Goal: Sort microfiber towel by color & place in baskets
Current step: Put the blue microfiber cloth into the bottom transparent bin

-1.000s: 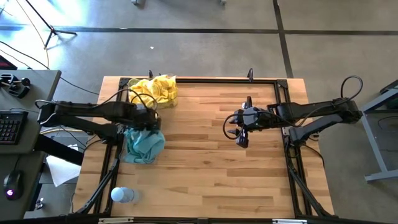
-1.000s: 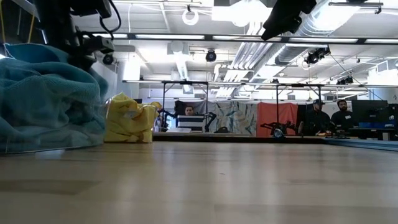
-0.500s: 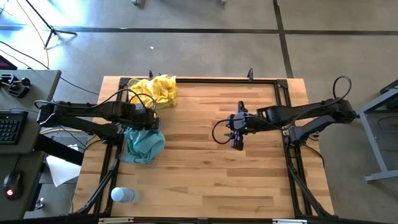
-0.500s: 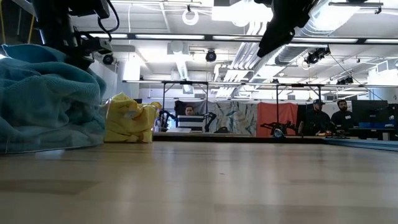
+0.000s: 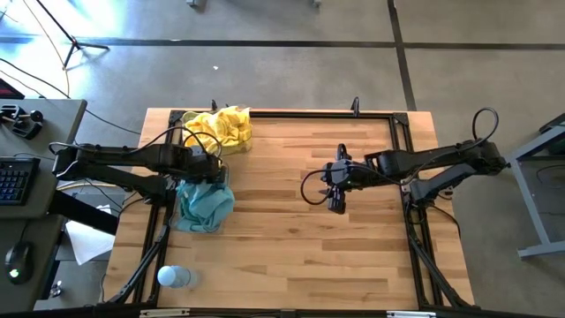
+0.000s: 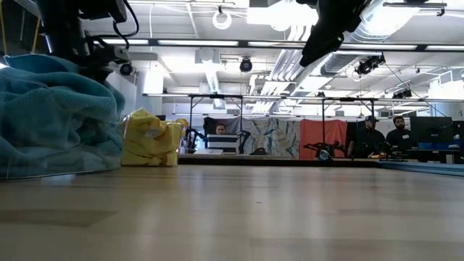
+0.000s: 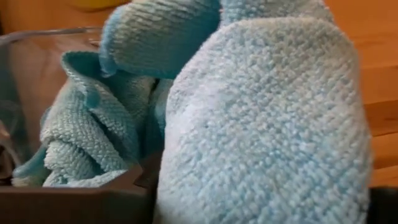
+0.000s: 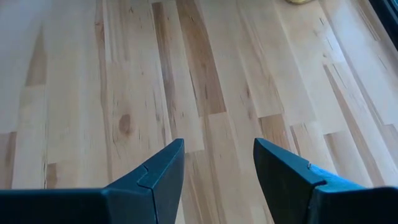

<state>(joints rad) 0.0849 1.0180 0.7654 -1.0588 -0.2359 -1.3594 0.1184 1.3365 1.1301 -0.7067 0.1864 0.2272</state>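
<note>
While the teal pile is tended:
Teal towels point(image 5: 205, 205): soft, light, limp; best pinched at a raised fold.
Left tool point(image 5: 214, 168): just above the teal towels; grip cannot be told.
Right tool point(image 5: 336, 187): well apart from them, spread, empty.

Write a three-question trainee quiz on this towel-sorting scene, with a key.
1. True or false: the right gripper holds a towel.
2. Which colour are the towels under the left gripper? A yellow, B teal, C white.
3. Fill in: the pale bottle lies near the table's ___ front corner in the high view.

Key: 1 false, its fingers are open over bare wood. 2 B. 3 left.
</note>
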